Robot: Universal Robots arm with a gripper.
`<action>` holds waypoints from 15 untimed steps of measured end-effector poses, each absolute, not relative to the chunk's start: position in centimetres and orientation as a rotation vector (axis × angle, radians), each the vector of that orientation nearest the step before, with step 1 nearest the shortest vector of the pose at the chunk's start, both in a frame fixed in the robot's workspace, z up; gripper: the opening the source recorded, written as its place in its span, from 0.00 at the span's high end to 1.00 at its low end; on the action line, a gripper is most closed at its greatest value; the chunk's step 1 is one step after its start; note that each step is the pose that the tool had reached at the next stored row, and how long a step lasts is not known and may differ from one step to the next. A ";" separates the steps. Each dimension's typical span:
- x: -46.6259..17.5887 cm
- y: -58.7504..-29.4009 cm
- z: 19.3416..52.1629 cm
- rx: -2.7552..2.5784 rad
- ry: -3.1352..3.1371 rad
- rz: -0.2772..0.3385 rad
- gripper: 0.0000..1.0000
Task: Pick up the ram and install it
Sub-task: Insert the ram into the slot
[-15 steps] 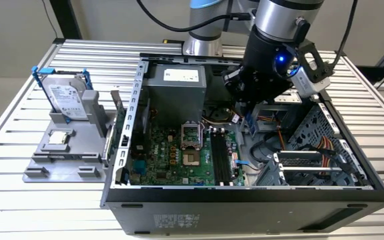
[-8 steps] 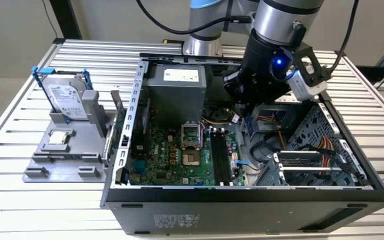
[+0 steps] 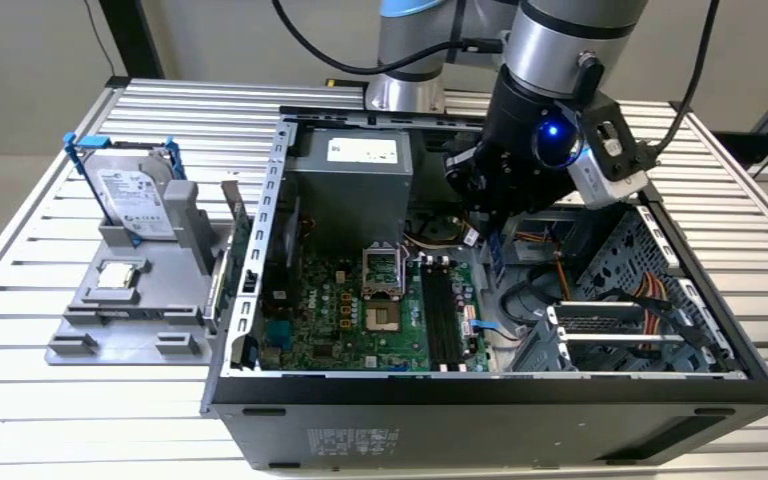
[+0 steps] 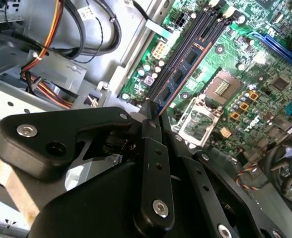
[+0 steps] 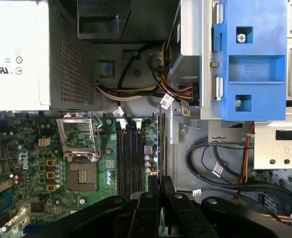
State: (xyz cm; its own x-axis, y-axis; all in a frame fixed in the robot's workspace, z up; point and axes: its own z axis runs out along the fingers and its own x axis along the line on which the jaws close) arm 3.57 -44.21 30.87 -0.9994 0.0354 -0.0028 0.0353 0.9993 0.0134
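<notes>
Fingers (image 4: 151,130) pinched nearly closed on the ram (image 4: 180,75), only the board's thickness between them; grip is near the middle of the stick, an end of it runs out past the fingertips on each side, edge-on in the first wrist view. In the first wrist view the ram (image 5: 159,144) reads as a thin vertical line rising from the gripper (image 5: 160,184), hanging above the motherboard (image 5: 36,163) just to the side of the black memory slots (image 5: 129,156), roughly parallel to them. Can't tell if its lower edge touches a slot or floats above; looks not seated. Second wrist view shows the chips on the stick's face, with the open processor socket (image 4: 224,85) beside the slots. Exterior view: gripper (image 3: 482,222) is down inside the open computer case (image 3: 491,410), over the far end of the slot bank, arm (image 3: 564,45) coming in from above. Power supply (image 3: 351,165) sits at the case's far wall; drive cage with blue latch (image 5: 253,59) and cable bundle on the other side of the ram from the socket. Outside the case, toward the exterior view's left, grey fixture tray (image 3: 77,330) holds the hard drive (image 3: 131,195) upright in its blue frame and the small processor chip (image 3: 120,275) flat, well apart from the gripper.
</notes>
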 end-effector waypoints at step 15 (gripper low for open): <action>3.5 -44.2 29.5 0.056 3.138 0.011 1.00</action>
